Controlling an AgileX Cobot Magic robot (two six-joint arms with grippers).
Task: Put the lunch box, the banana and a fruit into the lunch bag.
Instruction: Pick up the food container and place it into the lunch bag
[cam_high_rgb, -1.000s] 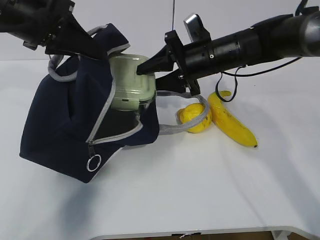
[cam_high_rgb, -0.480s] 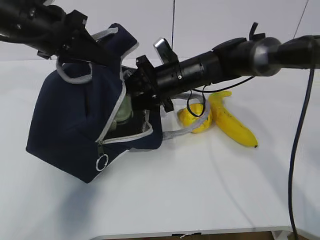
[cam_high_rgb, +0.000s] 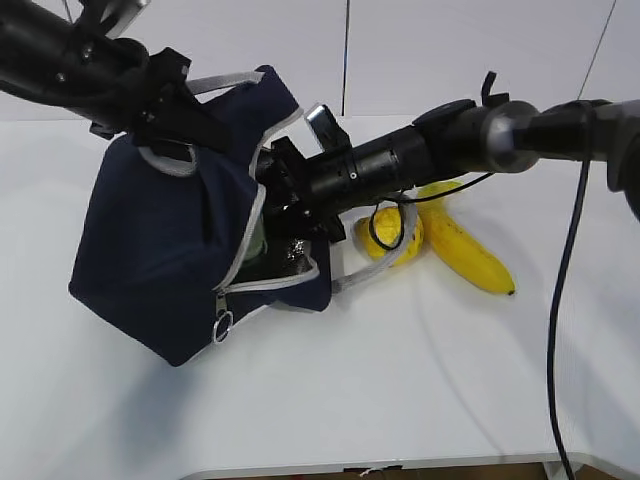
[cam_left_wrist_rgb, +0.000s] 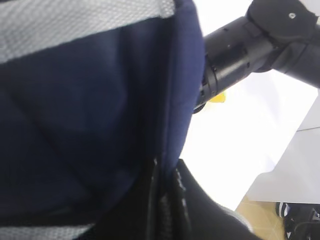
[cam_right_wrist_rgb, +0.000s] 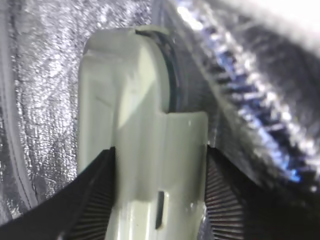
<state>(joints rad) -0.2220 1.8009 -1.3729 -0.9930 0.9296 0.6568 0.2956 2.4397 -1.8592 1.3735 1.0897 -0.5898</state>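
While clamped on the box (cam_right_wrist_rgb: 145, 150) inside the bag (cam_high_rgb: 165, 260): right gripper (cam_right_wrist_rgb: 157, 190).
Left gripper (cam_left_wrist_rgb: 167, 200) pinched on bag fabric; banana (cam_high_rgb: 462, 245), fruit (cam_high_rgb: 392, 232) on worktop (cam_high_rgb: 400, 380).

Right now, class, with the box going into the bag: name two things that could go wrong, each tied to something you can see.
1. The left gripper holds the bag tilted by its upper edge. If the fabric slips, the opening could sag onto the right arm.
2. The right gripper clamps the box deep against the foil lining, so pulling out might snag the bag.
3. A grey strap rests against the fruit, so dragging the bag could roll it.
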